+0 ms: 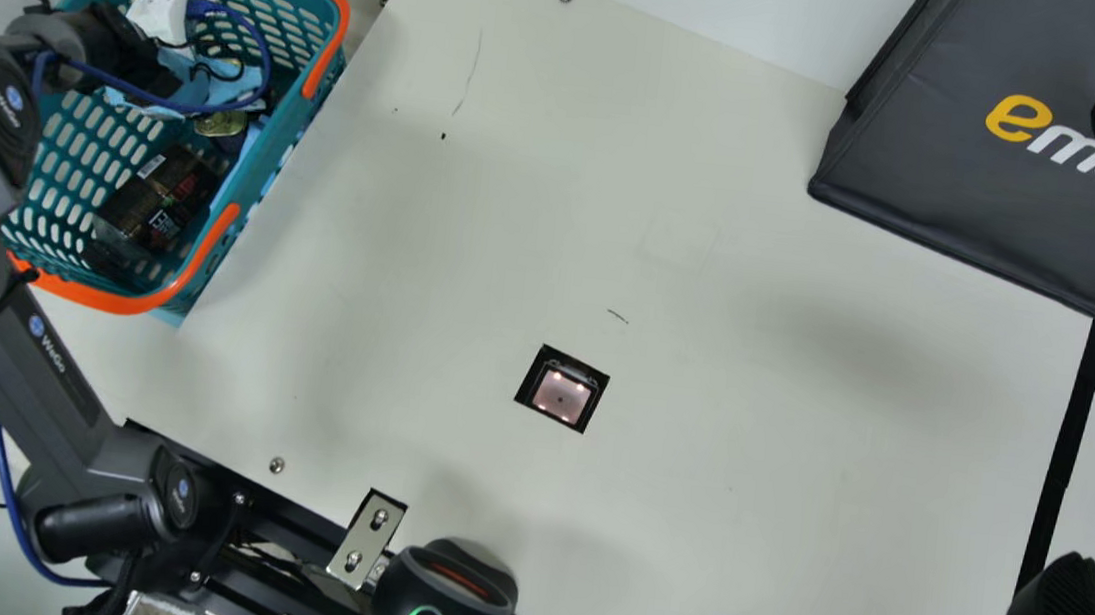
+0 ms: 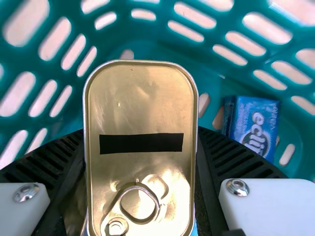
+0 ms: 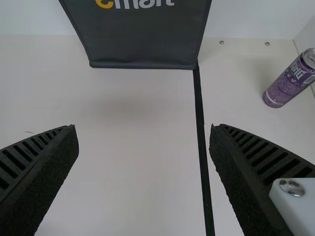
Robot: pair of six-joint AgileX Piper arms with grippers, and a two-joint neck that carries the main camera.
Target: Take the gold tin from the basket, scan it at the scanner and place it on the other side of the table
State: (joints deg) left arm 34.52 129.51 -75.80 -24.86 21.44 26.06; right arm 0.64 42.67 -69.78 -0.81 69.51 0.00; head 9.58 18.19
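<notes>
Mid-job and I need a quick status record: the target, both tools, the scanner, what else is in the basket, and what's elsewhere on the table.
target: gold tin, ring-pull lid facing the wrist camera
left tool: in the basket, fingers closed on the tin's two sides
right tool: open, nothing between its fingers
scanner: lit window set in the table, nothing over it
also in basket: small blue box, dark container
elsewhere on table: dark bag, purple can
stage: scan not yet done

Gold tin (image 2: pixel 141 103), closed ring-pull lid facing the wrist, clasped in the left gripper (image 1: pixel 216 115). Around both, teal basket (image 1: pixel 271 155); well apart, lit scanner (image 1: pixel 561 395).
</notes>
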